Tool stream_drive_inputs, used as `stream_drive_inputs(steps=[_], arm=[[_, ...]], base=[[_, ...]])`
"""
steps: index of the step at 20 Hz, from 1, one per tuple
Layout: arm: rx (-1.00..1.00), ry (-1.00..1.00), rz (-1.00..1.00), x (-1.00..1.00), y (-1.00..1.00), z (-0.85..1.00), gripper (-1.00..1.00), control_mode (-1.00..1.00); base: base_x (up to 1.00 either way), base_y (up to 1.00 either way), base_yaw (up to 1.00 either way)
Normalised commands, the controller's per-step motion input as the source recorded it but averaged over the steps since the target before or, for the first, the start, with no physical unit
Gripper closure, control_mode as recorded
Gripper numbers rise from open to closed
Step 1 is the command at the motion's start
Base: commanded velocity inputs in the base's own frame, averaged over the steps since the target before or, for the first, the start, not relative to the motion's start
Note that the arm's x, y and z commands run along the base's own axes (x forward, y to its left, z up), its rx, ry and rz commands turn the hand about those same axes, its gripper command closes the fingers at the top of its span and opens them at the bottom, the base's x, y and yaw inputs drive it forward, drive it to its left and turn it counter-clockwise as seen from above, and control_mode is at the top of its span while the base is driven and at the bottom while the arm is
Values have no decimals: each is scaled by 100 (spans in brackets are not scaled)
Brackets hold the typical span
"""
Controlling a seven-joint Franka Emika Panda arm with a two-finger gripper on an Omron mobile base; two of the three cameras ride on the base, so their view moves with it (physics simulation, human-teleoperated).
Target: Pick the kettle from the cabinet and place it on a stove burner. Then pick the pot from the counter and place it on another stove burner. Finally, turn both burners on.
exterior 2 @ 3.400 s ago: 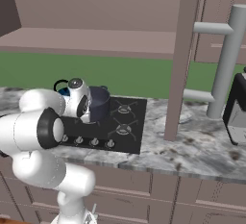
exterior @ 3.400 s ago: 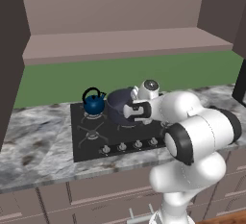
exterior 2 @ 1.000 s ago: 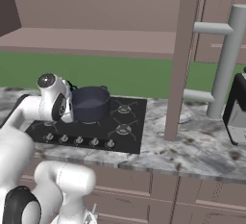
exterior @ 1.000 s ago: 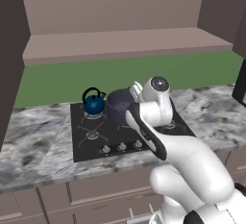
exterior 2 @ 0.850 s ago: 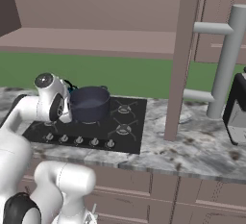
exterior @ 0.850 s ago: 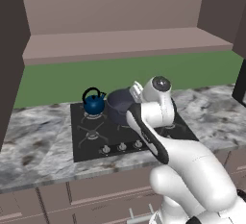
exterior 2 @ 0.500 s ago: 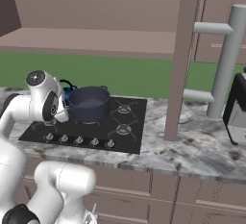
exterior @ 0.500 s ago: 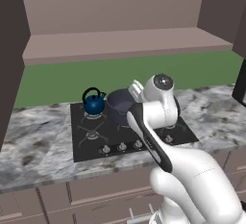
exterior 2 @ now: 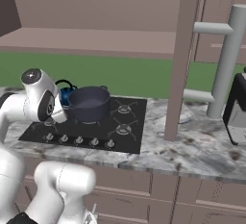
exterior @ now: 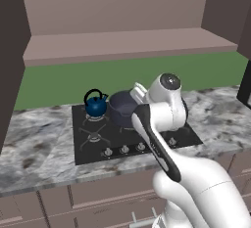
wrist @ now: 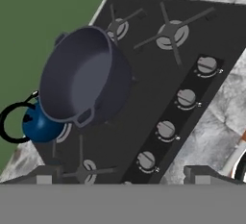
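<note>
The small blue kettle (exterior: 95, 105) (exterior 2: 65, 95) (wrist: 41, 124) stands on the back left burner of the black cooktop (exterior: 98, 148) (exterior 2: 134, 136) (wrist: 144, 107). The wide dark pot (exterior: 122, 108) (exterior 2: 89, 103) (wrist: 81, 76) sits on the burner right beside it, almost touching. My gripper (wrist: 122, 177) hangs above the cooktop's front edge, open, with nothing between its fingers. A row of silver knobs (exterior: 125, 149) (exterior 2: 79, 141) (wrist: 166, 129) lies just below it. The cabinet (exterior: 122, 43) (exterior 2: 86, 38) shelf above is bare. The marble counter (exterior: 29, 144) (exterior 2: 192, 155) surrounds the cooktop.
A mauve cabinet door, open and seen edge-on, hangs in front of the counter right of the cooktop. Beyond it are its grey handle and a dark appliance (exterior 2: 238, 107). A green wall runs behind the counter. Three burners are free.
The arm has drawn back from the pot and the hand has swung toward the cooktop's front, over the knobs. Kettle and pot have not moved. The gripper stays open.
</note>
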Motion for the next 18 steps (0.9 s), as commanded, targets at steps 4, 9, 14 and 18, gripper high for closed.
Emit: stream_drive_inputs(steps=[4,9,14,18], arm=[[5,6,6,-9,0,5,-100,-100],[0,0,1,0,0,0,-100,-100],[0,21,0,1,-9,0,-100,-100],[-4,28,0,-5,5,-8,-100,-100]], base=[[0,0,0],[0,0,0],[0,0,0],[0,0,0]])
